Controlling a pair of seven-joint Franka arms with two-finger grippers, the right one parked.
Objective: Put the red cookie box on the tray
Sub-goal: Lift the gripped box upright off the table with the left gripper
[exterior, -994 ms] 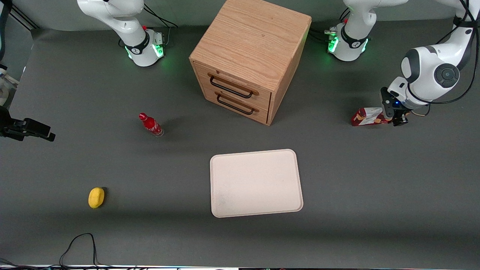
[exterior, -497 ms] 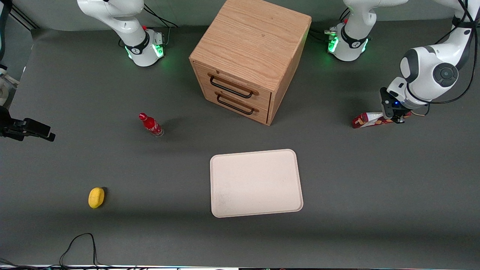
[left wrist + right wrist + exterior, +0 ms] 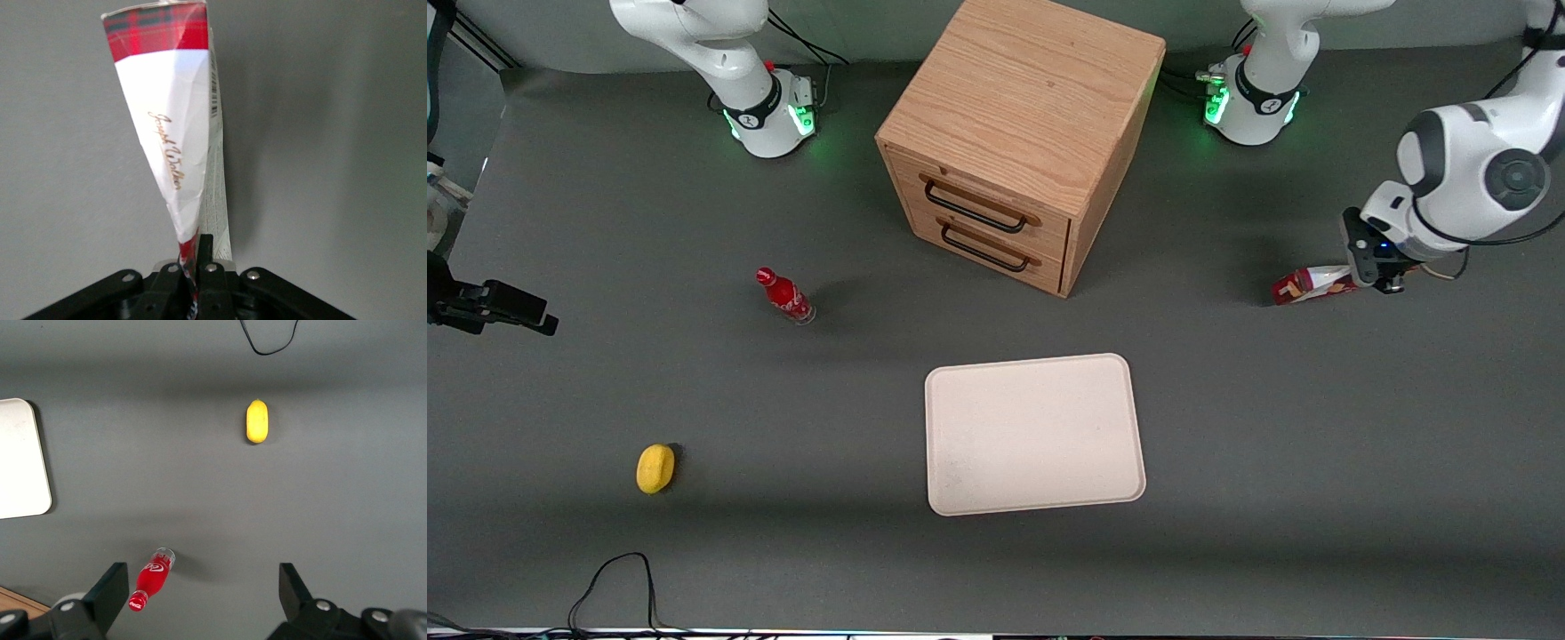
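Observation:
The red cookie box (image 3: 1312,285) hangs just above the table toward the working arm's end, its free end pointing toward the tray. My left gripper (image 3: 1380,283) is shut on its other end. In the left wrist view the red cookie box (image 3: 175,127) shows a white panel with gold script and a red tartan end, pinched flat where my left gripper (image 3: 198,267) clamps it. The cream-white tray (image 3: 1034,434) lies flat nearer the front camera, well apart from the box.
A wooden two-drawer cabinet (image 3: 1021,133) stands in the middle, farther from the camera than the tray. A small red soda bottle (image 3: 784,296) and a yellow object (image 3: 655,468) sit toward the parked arm's end. A black cable (image 3: 609,587) loops at the near edge.
The gripper has shifted with the box slightly toward the working arm's end of the table, and the box now shows narrower and more edge-on in the front view.

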